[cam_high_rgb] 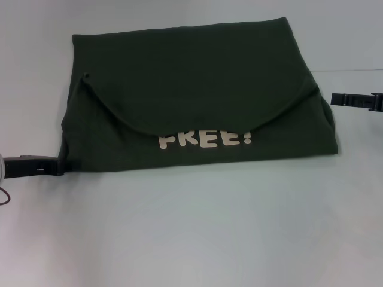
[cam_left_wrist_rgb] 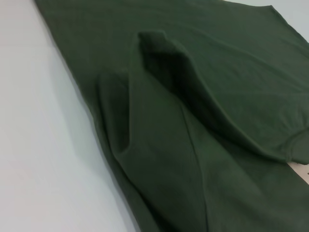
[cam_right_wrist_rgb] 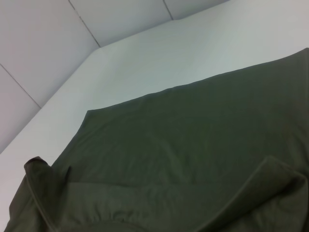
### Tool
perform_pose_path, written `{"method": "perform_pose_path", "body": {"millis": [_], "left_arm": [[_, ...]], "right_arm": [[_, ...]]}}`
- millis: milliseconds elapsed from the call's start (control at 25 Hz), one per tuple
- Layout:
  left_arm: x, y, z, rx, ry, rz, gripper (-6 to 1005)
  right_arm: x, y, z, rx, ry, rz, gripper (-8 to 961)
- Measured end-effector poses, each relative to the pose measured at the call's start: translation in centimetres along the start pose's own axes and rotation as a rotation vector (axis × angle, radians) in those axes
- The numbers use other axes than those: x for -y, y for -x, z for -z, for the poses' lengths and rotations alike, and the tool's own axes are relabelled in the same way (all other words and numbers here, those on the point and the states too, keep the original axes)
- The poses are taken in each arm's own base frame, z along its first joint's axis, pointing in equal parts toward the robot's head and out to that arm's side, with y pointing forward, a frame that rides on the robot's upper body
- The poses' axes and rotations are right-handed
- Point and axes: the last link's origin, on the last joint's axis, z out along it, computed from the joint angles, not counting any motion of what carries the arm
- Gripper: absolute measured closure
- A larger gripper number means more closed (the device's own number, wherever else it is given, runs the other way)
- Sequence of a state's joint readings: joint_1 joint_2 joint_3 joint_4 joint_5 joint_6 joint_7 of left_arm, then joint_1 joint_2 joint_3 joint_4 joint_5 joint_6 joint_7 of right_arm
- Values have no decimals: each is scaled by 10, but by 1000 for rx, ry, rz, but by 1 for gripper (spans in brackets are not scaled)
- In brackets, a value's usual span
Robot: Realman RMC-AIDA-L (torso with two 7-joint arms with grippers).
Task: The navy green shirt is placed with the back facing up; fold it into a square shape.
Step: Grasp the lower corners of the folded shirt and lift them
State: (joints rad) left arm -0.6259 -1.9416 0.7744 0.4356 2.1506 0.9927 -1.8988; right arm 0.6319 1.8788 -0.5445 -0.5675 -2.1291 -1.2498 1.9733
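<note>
The navy green shirt [cam_high_rgb: 197,89] lies on the white table, folded into a wide block with both sides turned in over the middle. Cream letters "FREE!" [cam_high_rgb: 205,139] show below the curved edge of the upper layer. My left gripper [cam_high_rgb: 58,166] is low at the shirt's near left corner, right against the cloth. My right gripper [cam_high_rgb: 333,99] hovers beside the shirt's right edge, a little apart from it. The left wrist view shows the shirt's raised folds [cam_left_wrist_rgb: 164,96] close up. In the right wrist view the shirt [cam_right_wrist_rgb: 193,145] lies flat, with a turned-in flap nearer the camera.
The white table [cam_high_rgb: 191,227] stretches in front of the shirt. Grey wall panels [cam_right_wrist_rgb: 48,38] meet the table's far edge in the right wrist view.
</note>
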Motion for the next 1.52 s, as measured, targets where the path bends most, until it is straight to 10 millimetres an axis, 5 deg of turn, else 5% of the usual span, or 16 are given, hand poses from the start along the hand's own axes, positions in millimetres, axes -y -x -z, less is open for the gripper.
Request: {"method": "perform_pose_path", "body": {"millis": [120, 560, 1040, 1520], "left_arm": [[0, 1, -1, 0, -1, 1, 652], [0, 3, -5, 15, -12, 12, 895], [2, -2, 1, 18, 2, 47, 944], [0, -5, 1, 18, 9, 40, 949]], "right_arm": [[0, 0, 0, 0, 0, -1, 78], [-1, 0, -1, -9, 2, -10, 80], [-8, 24, -9, -276, -114, -193, 82], [-12, 14, -36, -344, -187, -91, 99]]}}
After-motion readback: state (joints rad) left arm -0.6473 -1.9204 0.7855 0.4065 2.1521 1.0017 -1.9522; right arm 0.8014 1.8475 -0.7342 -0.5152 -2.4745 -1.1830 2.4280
